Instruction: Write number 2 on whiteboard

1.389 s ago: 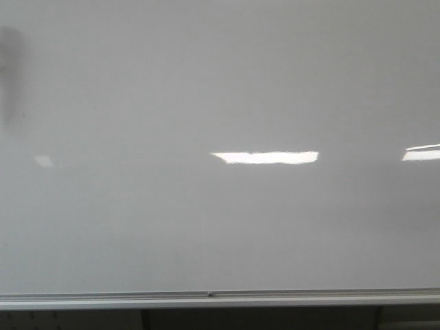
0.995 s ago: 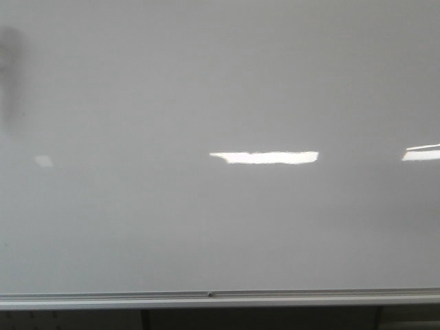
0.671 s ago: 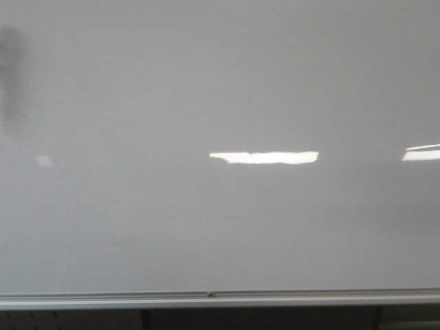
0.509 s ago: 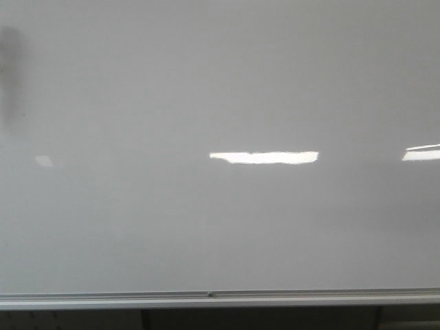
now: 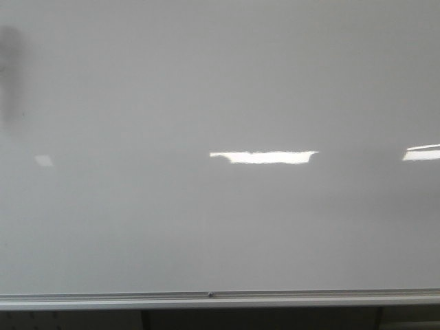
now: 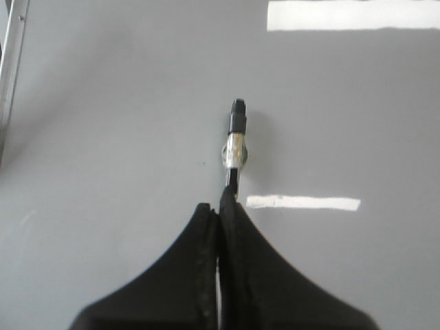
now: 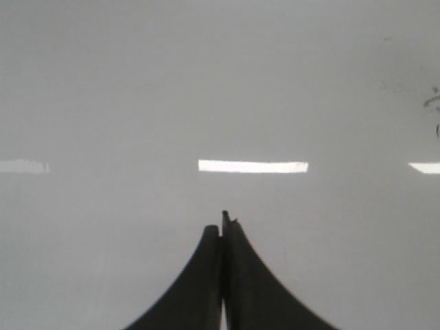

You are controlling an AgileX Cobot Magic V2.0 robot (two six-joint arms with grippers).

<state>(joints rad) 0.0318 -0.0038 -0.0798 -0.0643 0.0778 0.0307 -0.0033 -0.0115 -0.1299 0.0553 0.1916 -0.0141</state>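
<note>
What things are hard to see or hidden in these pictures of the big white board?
- Both arms: outside the front view, which shows only the glossy white-grey whiteboard.
- Thin black and silver marker: its rear end is hidden between the left gripper's black fingers, left wrist view.
- Faint dark scribbles: cut off by the edge and too small to read, right wrist view.
- Dark smudge: blurred, front view.
- Right gripper: shut; too little shows of a sliver protruding at its tips to identify it.

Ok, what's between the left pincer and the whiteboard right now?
Only the marker, seen in the left wrist view: it sticks out of the shut left pincer toward the whiteboard, black tip first. Contact with the board cannot be told.
</note>
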